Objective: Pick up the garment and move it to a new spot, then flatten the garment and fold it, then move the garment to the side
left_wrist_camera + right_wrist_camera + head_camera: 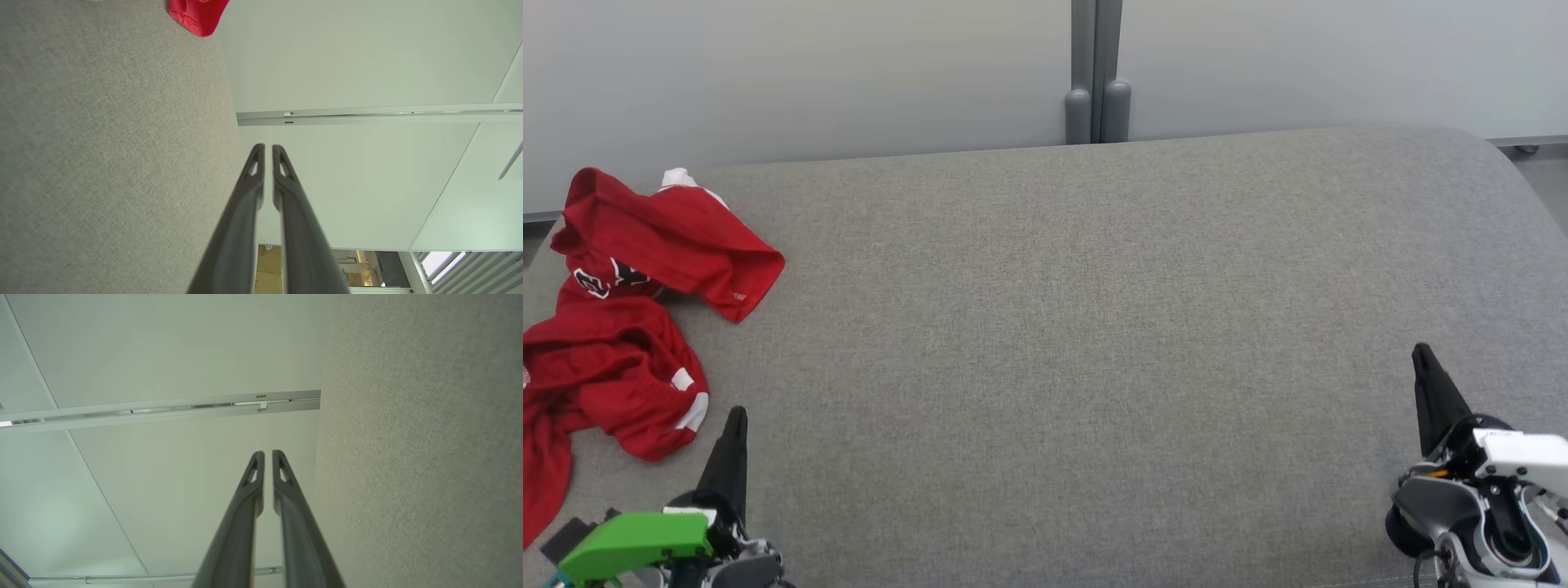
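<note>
The garment [637, 245] is a crumpled red jersey with white trim, lying in a heap at the left end of the grey fabric surface [1062, 327]. One red corner of the garment [198, 16] shows at the top of the left wrist view. My left gripper [737, 415] stands just below and right of the heap, apart from it. Its fingers [257, 179] are nearly together with only a thin slit between them and nothing in it. My right gripper [1422, 351] is at the lower right, far from the cloth, likewise drawn together and empty [268, 453].
A pale wall panel with a grey post [1097, 73] runs along the far edge of the surface. The surface rounds off at its right end [1515, 180]. Wide bare fabric lies between the two grippers.
</note>
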